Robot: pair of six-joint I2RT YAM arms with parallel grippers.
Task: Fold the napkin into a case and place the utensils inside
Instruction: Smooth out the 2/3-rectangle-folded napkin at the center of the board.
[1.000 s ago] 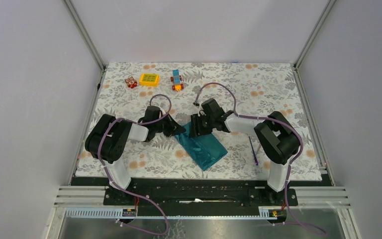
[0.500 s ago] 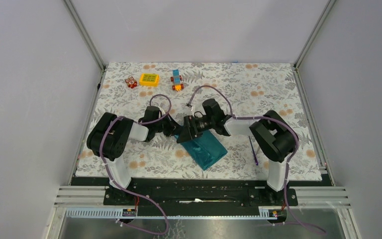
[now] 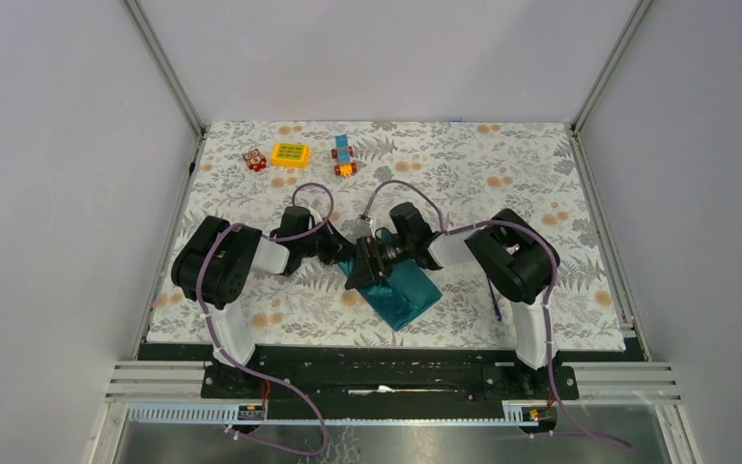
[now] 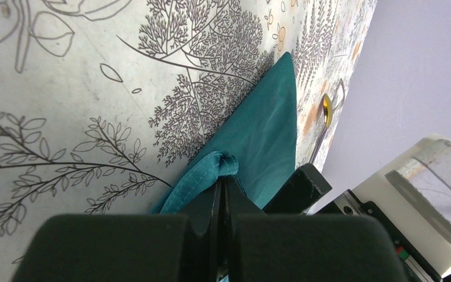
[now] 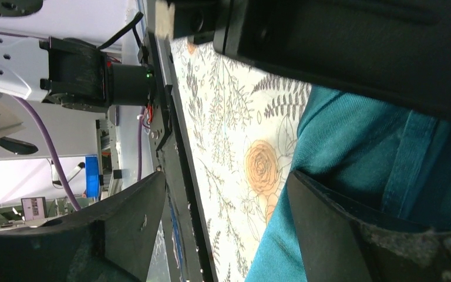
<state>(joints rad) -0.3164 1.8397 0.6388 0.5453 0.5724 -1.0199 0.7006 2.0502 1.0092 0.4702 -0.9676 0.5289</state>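
Down at the bottom of the top view the two arm bases sit bolted on the black rail, and both arms reach in toward the middle of the floral tablecloth [image 3: 251, 319]. There lies the napkin [image 3: 408, 293], a dark teal fold slanting toward the lower right, just below centre of the frame. At its upper left corner the two hands meet, nearly touching! The left gripper [image 3: 340, 253] has its jaws pressed together, and its wrist view makes it plain: the fingers clamp a bunched hem of the napkin [image 4: 270, 135], the rest of the cloth tapering to a point toward the upper right. The right gripper [image 3: 360, 268] sits just beside it with its fingers [image 5: 135, 226] spread wide, one on the tablecloth side and one over the teal cloth [image 5: 352, 147], holding nothing. Right of the napkin, partly under the right arm, lies the purple-handled utensil [image 3: 496, 305]; its golden head [image 4: 327, 106] shows in the left wrist view, beyond the napkin's tip. The silvery one I cannot make out clearly. Far back, upper left of the cloth, stand a red block [image 3: 255, 159], a yellow block [image 3: 290, 155] and a blue and orange toy [image 3: 345, 155].
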